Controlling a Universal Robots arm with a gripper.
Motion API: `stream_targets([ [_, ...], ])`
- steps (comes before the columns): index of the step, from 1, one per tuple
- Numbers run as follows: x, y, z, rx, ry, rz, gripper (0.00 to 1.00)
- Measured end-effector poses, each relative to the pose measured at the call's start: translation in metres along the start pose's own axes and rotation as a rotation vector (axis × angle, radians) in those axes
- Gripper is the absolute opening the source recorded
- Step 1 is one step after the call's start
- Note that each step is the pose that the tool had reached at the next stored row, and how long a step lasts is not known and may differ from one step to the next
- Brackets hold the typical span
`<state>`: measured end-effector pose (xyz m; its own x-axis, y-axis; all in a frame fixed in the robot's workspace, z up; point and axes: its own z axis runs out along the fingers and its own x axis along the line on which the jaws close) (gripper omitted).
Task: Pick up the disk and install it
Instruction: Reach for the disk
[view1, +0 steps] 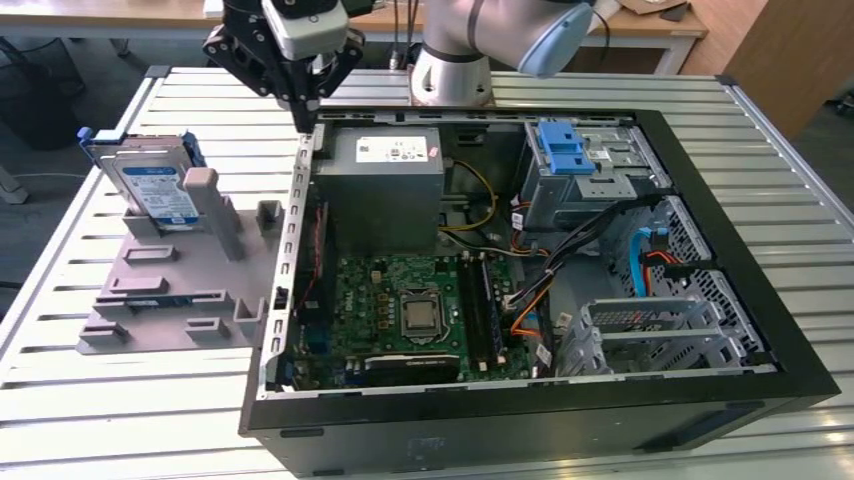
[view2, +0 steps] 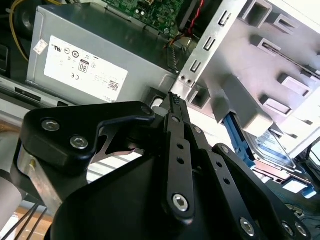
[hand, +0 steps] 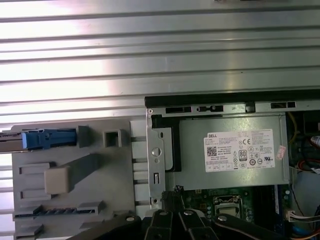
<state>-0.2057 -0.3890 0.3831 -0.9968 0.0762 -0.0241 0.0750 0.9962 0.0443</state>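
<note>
Exterior view: my tool (view1: 308, 118) hangs closed and empty, fingers pressed together, its tip just above the wall of the open case (view1: 747, 300), at the corner where the power supply (view1: 387, 165) sits. In both wrist views the same shut fingertips (view2: 174, 100) (hand: 176, 192) point down beside that wall. The disk (view1: 154, 185), not yet picked up, stands on edge in its blue bracket in a grey holder (view1: 174, 290) on the slatted surface (view1: 134, 420), to the exterior view's left of the case and apart from my tool.
</note>
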Motion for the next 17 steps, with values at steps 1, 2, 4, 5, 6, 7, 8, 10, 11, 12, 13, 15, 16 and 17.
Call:
stream_targets([
  [1,0.0022,0.0001,0.0001,0.0000,0.0001,0.000,0.11],
  [2,0.0046,0.0002,0.0001,0.0000,0.0003,0.000,0.11],
  [4,0.0093,0.0007,0.0002,0.0001,0.0007,0.000,0.11],
  [5,0.0117,0.0010,0.0003,0.0001,0.0010,0.000,0.11],
  [6,0.0137,0.0014,0.0004,0.0001,0.0013,0.000,0.11],
  [7,0.0156,0.0018,0.0004,0.0002,0.0017,0.000,0.11],
  [8,0.0176,0.0022,0.0005,0.0002,0.0021,0.000,0.11],
  [10,0.0217,0.0030,0.0006,0.0003,0.0027,0.000,0.11],
  [11,0.0240,0.0031,0.0007,0.0002,0.0029,0.000,0.11],
  [12,0.0263,0.0033,0.0007,0.0003,0.0032,0.000,0.11],
  [13,0.0286,0.0035,0.0007,0.0003,0.0034,0.000,0.11],
  [15,0.0334,0.0041,0.0008,0.0003,0.0039,0.000,0.11],
  [16,0.0362,0.0045,0.0008,0.0003,0.0041,0.000,0.11],
  [17,0.0393,0.0049,0.0010,0.0003,0.0042,0.000,0.11],
])
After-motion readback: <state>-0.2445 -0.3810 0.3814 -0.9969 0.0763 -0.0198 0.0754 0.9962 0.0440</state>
